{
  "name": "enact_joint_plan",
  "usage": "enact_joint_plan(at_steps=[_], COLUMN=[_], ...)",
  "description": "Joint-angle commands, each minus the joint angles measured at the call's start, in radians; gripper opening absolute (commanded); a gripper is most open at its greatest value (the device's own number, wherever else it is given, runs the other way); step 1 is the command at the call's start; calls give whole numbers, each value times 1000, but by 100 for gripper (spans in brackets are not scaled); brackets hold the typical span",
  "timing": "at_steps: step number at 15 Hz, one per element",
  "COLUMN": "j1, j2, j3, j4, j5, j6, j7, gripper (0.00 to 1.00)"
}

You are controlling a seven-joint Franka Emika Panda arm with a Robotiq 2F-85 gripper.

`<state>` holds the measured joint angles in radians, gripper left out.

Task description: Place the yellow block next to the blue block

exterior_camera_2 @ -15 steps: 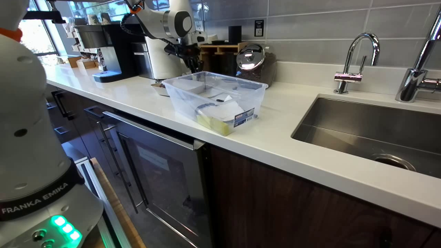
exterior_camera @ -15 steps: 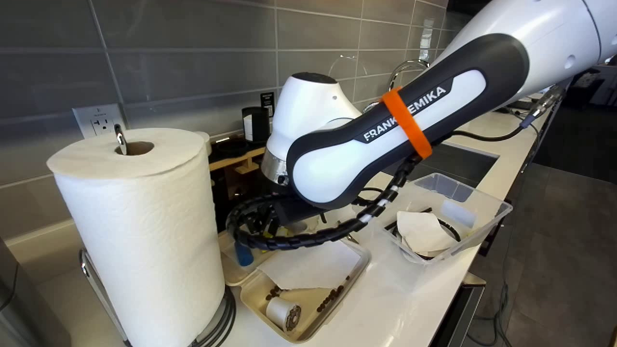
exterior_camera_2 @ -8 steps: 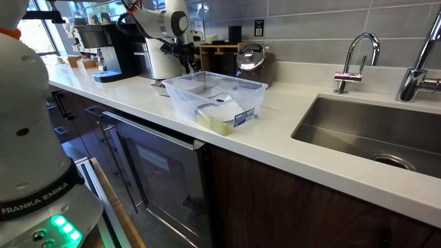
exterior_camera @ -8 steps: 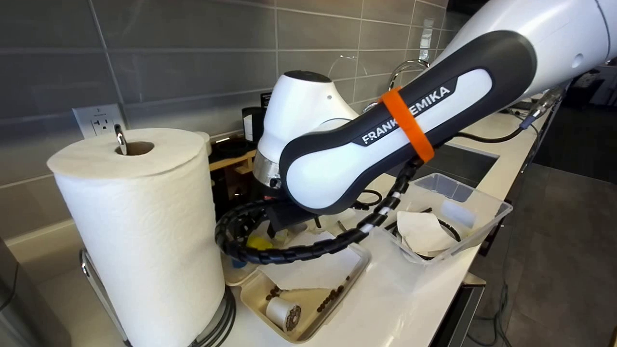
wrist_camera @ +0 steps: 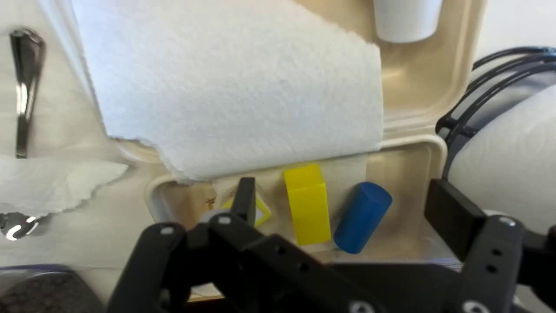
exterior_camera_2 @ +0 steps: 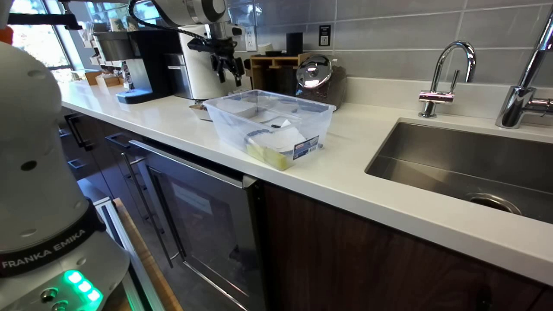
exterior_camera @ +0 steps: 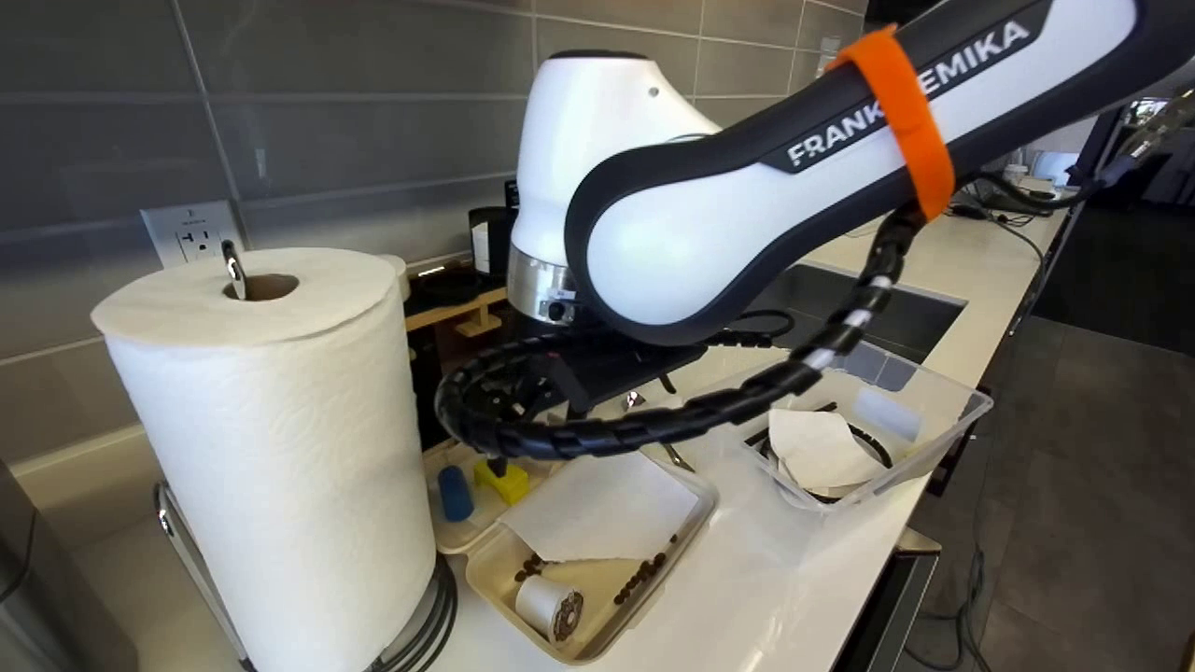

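Observation:
The yellow block (wrist_camera: pixel 308 208) lies in the smaller compartment of a beige takeout container (wrist_camera: pixel 428 141). Close to its right in the wrist view, a blue cylinder, the blue block (wrist_camera: pixel 362 217), lies at a slant; a narrow gap parts them, smallest at their lower ends. My gripper (wrist_camera: pixel 347 204) is open above both, one finger on either side of the pair and neither block held. In an exterior view a dark fingertip overlaps part of the yellow block (exterior_camera: pixel 509 483), with the blue block (exterior_camera: pixel 455 493) beside it. In an exterior view the spread gripper (exterior_camera_2: pixel 230 80) hangs above the takeout container.
A paper towel roll (exterior_camera: pixel 261 448) stands right by the container. White paper (wrist_camera: pixel 243 87) covers much of the larger compartment, near a white cup (wrist_camera: pixel 406 19). A clear plastic bin (exterior_camera_2: pixel 268 129), a spoon (wrist_camera: pixel 26 91) and a lidded jar (exterior_camera_2: pixel 322 80) are also nearby.
My gripper has gone from partly open to wide open and the arm has risen. Both blocks, partly hidden behind the arm's cable earlier, now show in the container.

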<state>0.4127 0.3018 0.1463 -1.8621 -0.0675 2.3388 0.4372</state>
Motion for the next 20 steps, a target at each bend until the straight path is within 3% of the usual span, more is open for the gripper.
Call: enact_joint_plan(at_steps=[1,4,9,13,16,20], j1=[-23,-59,-132,-165,-165,-164], j2=[-94,-142,-256,-425,-594,-822], j3=[19,36,66,58,41,31], j4=[-75,-106,-225,-362,-481,-597], j5=[-22,0,90,192,236,235], j6=[-122,-186,-136,-147,-139,-132], j7=[-22,-142,-485,-674,-686,-579], gripper=[100,100,100,100,100,100])
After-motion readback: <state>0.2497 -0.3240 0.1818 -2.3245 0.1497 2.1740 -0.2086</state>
